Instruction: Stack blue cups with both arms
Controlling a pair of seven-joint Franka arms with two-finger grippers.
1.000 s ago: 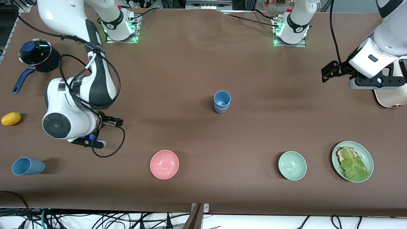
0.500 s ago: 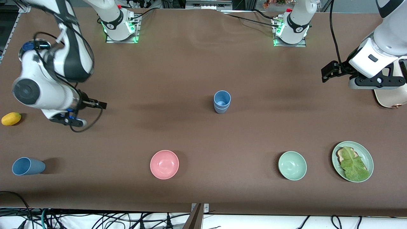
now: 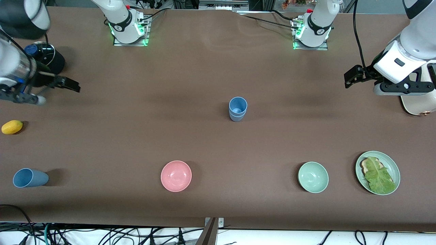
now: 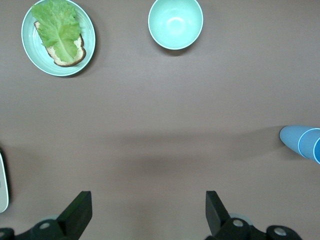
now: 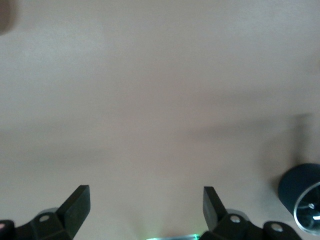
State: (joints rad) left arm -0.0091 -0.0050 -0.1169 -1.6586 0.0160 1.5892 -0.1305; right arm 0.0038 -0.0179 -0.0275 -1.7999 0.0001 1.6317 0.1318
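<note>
Two blue cups (image 3: 237, 109) stand stacked upright in the middle of the table, the brighter one inside the duller grey-blue one. The stack also shows at the edge of the left wrist view (image 4: 301, 141). A third blue cup (image 3: 30, 178) lies on its side near the right arm's end, close to the front camera. My right gripper (image 3: 69, 84) is open and empty, up over bare table beside a dark pot; its own view shows it (image 5: 145, 196) holding nothing. My left gripper (image 3: 352, 76) is open and empty over the left arm's end, as its own view (image 4: 146, 200) confirms.
A dark lidded pot (image 3: 42, 58) and a yellow fruit (image 3: 12, 127) sit at the right arm's end. A pink bowl (image 3: 176, 176), a pale green bowl (image 3: 313, 177) and a plate with bread and lettuce (image 3: 377, 173) lie near the front camera. A cream object (image 3: 417, 105) sits under the left arm.
My right arm has swung up and away from the table middle toward the pot at its end of the table. The left arm and the cups have not moved.
</note>
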